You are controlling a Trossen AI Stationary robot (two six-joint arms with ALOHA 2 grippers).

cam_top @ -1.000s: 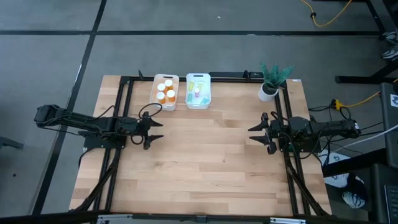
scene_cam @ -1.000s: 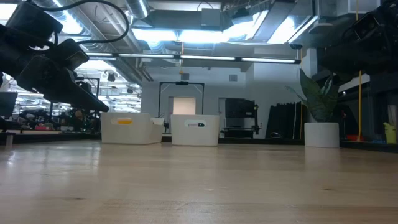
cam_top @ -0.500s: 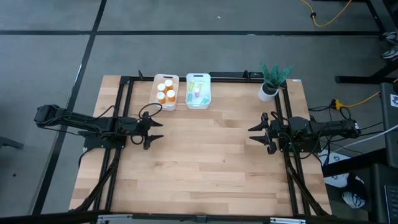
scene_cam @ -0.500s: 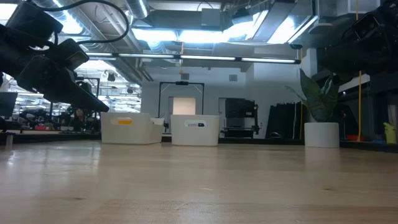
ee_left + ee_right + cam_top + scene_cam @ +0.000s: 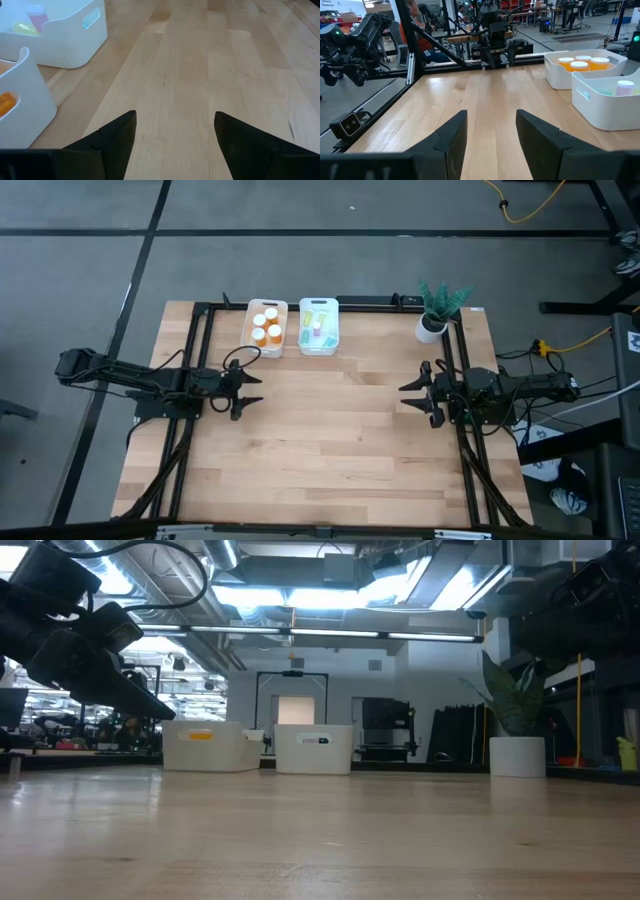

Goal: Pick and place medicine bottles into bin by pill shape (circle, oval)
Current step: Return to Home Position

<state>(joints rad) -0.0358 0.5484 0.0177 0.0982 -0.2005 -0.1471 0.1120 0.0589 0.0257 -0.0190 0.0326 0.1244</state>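
Several orange bottles with white caps (image 5: pixel 266 326) stand in the left white bin (image 5: pixel 250 340) at the table's far side. Slimmer pale green and pinkish bottles (image 5: pixel 317 327) lie in the right white bin (image 5: pixel 334 340) beside it. My left gripper (image 5: pixel 256 390) is open and empty over the table's left part, near the bins. My right gripper (image 5: pixel 407 395) is open and empty over the table's right part. In the right wrist view the orange bottles (image 5: pixel 580 64) and a pinkish bottle (image 5: pixel 625 87) show in their bins.
A white pot with a green plant (image 5: pixel 433 320) stands at the far right corner. Black frame rails (image 5: pixel 200 340) run along the table's left, right and far sides. Bare wood (image 5: pixel 330 440) lies between the two grippers and toward the near edge.
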